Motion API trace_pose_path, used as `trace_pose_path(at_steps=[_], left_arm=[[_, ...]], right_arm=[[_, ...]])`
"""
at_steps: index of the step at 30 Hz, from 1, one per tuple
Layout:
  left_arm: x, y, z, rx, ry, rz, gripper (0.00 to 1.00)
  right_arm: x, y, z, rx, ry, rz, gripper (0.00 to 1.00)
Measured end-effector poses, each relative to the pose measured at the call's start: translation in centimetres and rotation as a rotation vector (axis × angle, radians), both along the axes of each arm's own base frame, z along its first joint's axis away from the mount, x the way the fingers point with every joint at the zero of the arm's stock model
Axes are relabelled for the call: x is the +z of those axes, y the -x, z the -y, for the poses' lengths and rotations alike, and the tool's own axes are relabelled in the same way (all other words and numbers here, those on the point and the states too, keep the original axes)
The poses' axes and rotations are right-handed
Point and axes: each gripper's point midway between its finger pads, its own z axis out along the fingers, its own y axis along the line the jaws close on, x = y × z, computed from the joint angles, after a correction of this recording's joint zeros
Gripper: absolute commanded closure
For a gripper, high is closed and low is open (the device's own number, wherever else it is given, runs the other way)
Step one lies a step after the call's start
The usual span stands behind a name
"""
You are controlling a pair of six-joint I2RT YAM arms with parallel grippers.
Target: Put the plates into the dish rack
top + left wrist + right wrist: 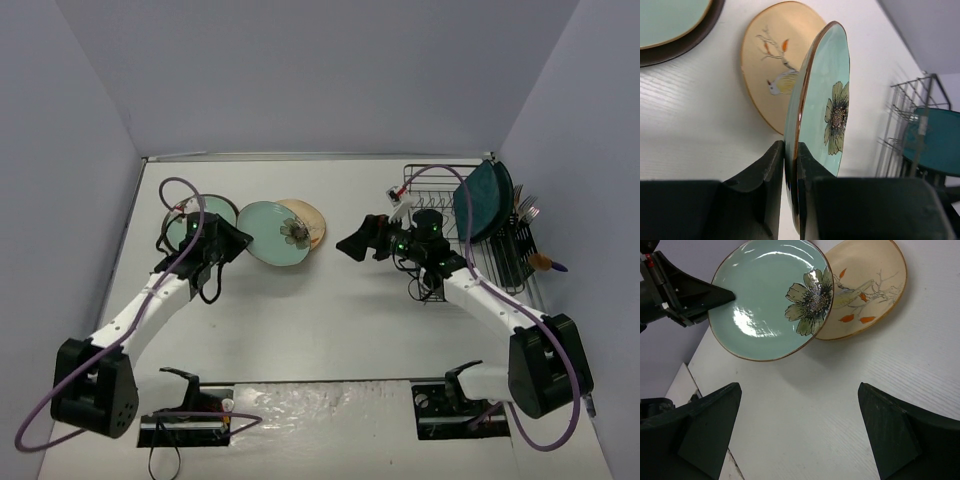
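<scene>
My left gripper (230, 240) is shut on the rim of a mint-green flower plate with a tan rim (272, 236) and holds it tilted above the table. In the left wrist view the jaws (791, 152) clamp that plate (827, 95) edge-on. A cream floral plate (310, 222) lies flat behind it, partly covered. A second mint plate with a dark rim (203, 211) lies under my left arm. Two dark teal plates (484, 200) stand in the black wire dish rack (432, 188). My right gripper (358, 243) is open and empty, facing the held plate (765, 300) and the cream plate (867, 287).
A cutlery holder (518, 250) with utensils hangs on the rack's right side. The rack also shows in the left wrist view (905, 115) with a teal plate (937, 142). Grey walls close in on three sides.
</scene>
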Motion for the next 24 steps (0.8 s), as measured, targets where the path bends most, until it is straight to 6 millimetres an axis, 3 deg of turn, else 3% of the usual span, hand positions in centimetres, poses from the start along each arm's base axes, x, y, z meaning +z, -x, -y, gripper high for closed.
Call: trace_pose_path(at_steps=[6,13,20,24], left_arm=[[4.7,2.6,0.6,-0.077,0.062,0.151,1.0],[6.7,4.8,1.2,-0.162,0.096,0.237,1.0],[8.2,5.9,1.6,-0.203,0.125,0.307,1.0],[9.5,6.1,2.0,-0.231,0.148,0.363,1.0]], right_arm=[[1.9,-0.6,-2.4,0.055,-0.048,-0.008,0.0],[3.9,-1.5,-5.4,0.127,-0.09,-0.007,0.0],[2.7,-1.8,-7.7,0.185,-0.112,-0.058,0.0],[2.1,-1.3,-9.1,0.233,-0.12,-0.089,0.09]])
